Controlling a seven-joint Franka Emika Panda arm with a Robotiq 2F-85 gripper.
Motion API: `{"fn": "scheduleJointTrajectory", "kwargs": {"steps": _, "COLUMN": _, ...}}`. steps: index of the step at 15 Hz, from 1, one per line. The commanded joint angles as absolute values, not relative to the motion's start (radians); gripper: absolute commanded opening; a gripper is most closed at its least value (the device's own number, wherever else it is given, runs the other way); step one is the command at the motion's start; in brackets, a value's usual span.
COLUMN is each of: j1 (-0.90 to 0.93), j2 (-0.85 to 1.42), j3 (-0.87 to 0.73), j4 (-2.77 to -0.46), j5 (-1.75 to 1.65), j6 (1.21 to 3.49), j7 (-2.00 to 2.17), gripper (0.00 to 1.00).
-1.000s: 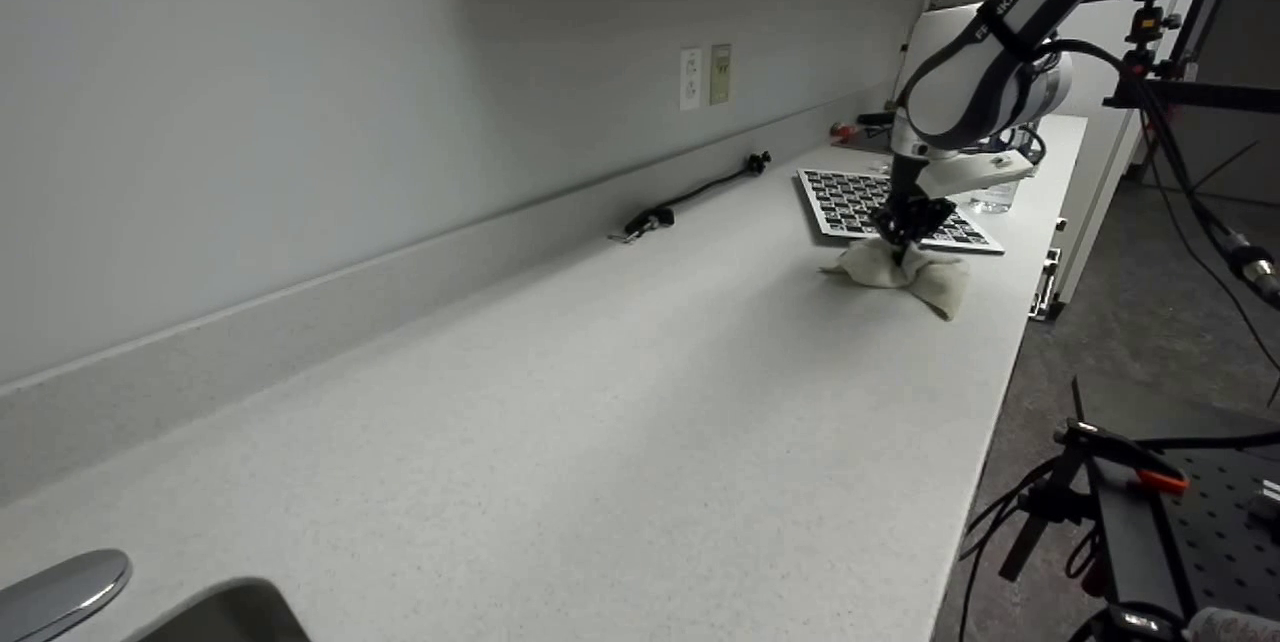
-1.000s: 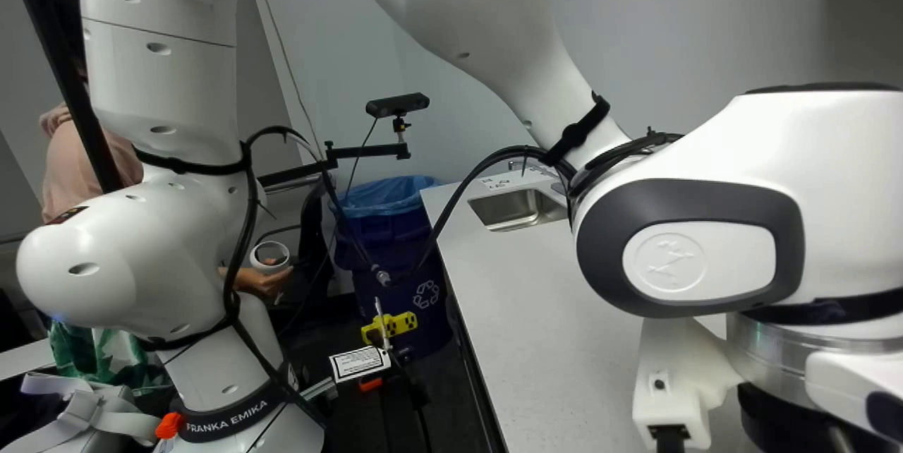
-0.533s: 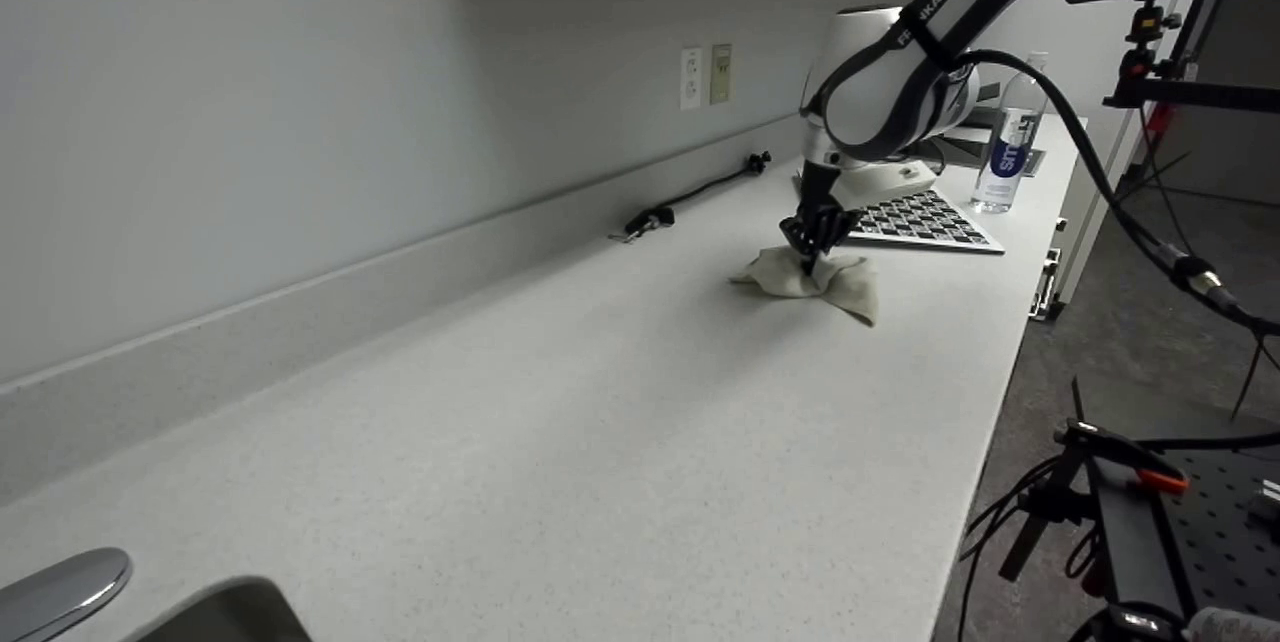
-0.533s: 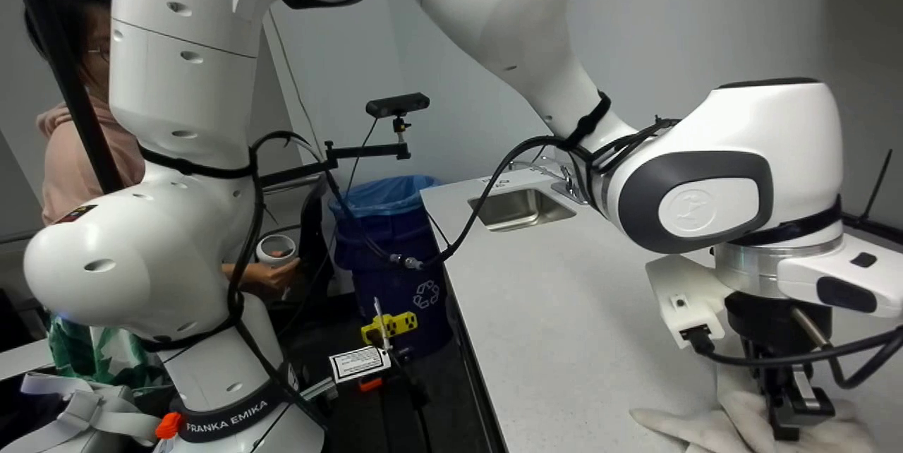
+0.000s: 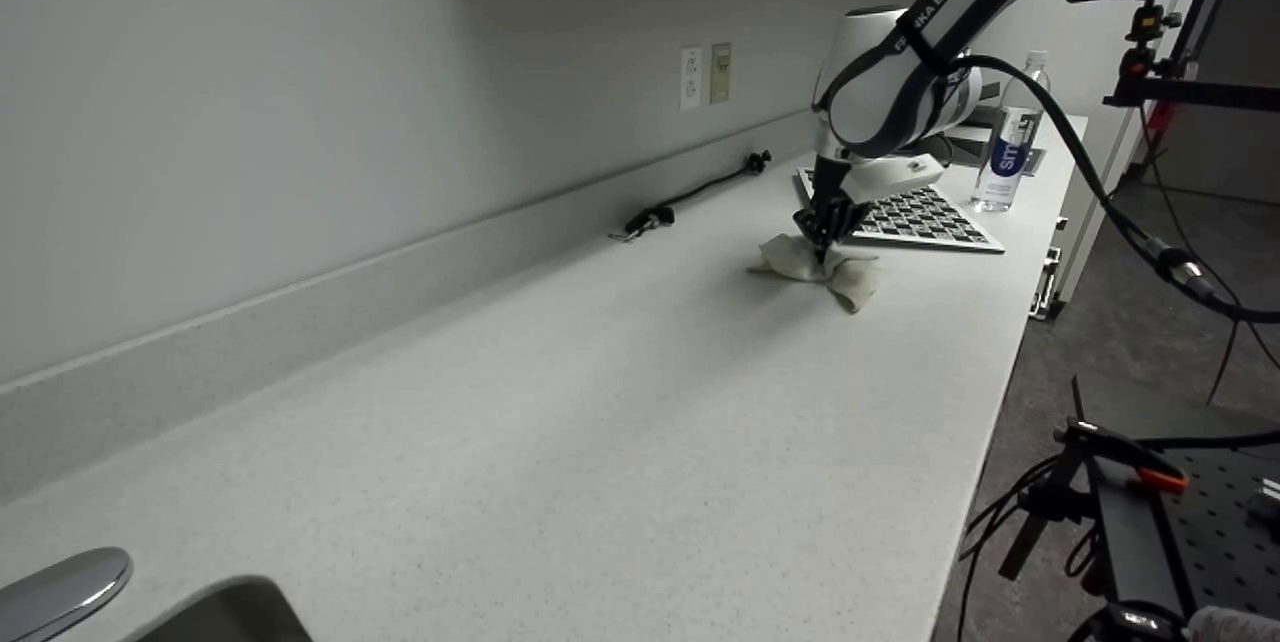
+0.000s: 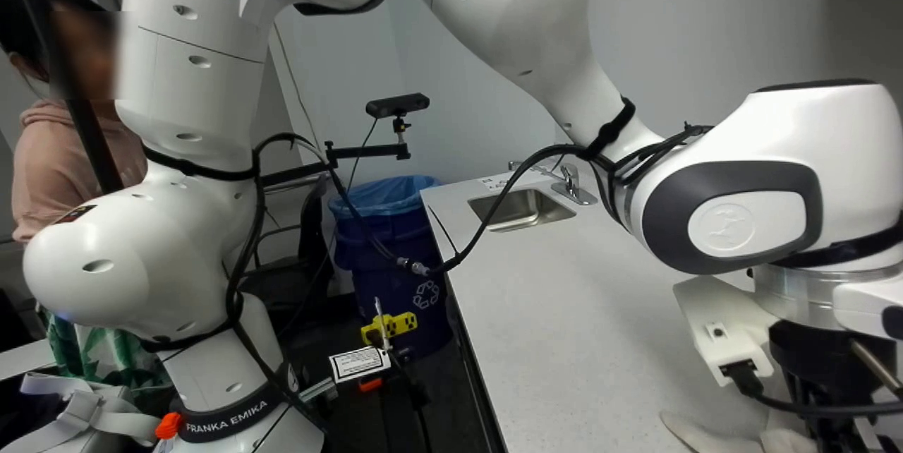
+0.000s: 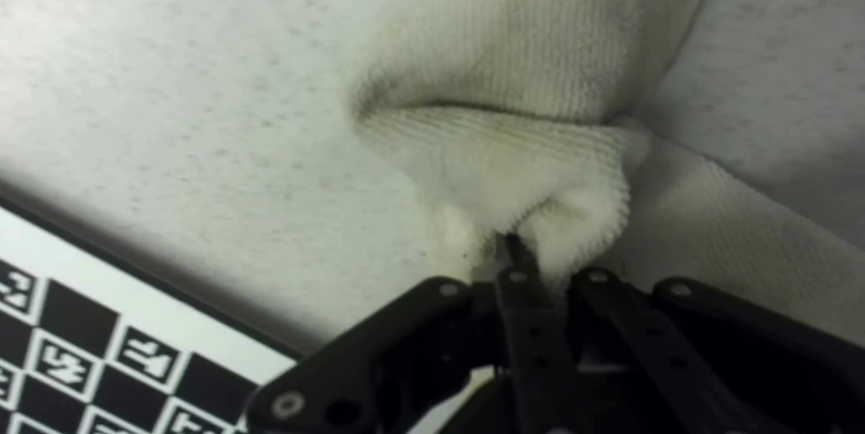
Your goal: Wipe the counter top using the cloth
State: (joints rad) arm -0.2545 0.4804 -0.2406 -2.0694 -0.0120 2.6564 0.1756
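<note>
One cream, ribbed cloth (image 5: 795, 262) lay bunched on the long, white, speckled desk (image 5: 600, 422) in an exterior view. The black jaws pinched it from above, near a flat, black-and-white checked board (image 5: 920, 217). If the big white arm (image 5: 885, 102) swung toward that board, the cloth could bump its edge and shove it into the tall, clear plastic bottle (image 5: 1000, 167), which might fall over. A wide wipe toward the grey wall (image 5: 300, 122) could drag the thin black cord (image 5: 700, 191) along.

In an exterior view, the jaws were mostly cut off, and only a bit of cloth showed. Black cables with a silver plug (image 6: 413, 267) hung in a loop. A long reach toward the shiny steel sink (image 6: 522, 209) might pull them tight.

In the wrist view, the jaws looked closed on one small fold, though their tips were hidden. A hard rub might make the fold slip out, because so little was held. Loose ends could curl under, and then some spots might be missed.
</note>
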Motion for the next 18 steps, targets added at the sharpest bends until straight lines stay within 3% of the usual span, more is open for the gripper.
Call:
{"fn": "scheduleJointTrajectory", "kwargs": {"steps": 1, "j1": -0.311, "j2": 0.451, "j3": -0.299, "j4": -2.119, "j5": -0.006, "j6": 2.680, "j7": 0.120, "gripper": 0.02}}
{"fn": "scheduleJointTrajectory", "kwargs": {"steps": 10, "j1": -0.355, "j2": 0.371, "j3": -0.428, "j4": -2.281, "j5": -0.055, "j6": 2.666, "j7": 0.107, "gripper": 0.02}}
{"fn": "scheduleJointTrajectory", "kwargs": {"steps": 18, "j1": -0.249, "j2": 0.383, "j3": -0.302, "j4": -2.241, "j5": -0.085, "j6": 2.660, "j7": 0.091, "gripper": 0.02}}
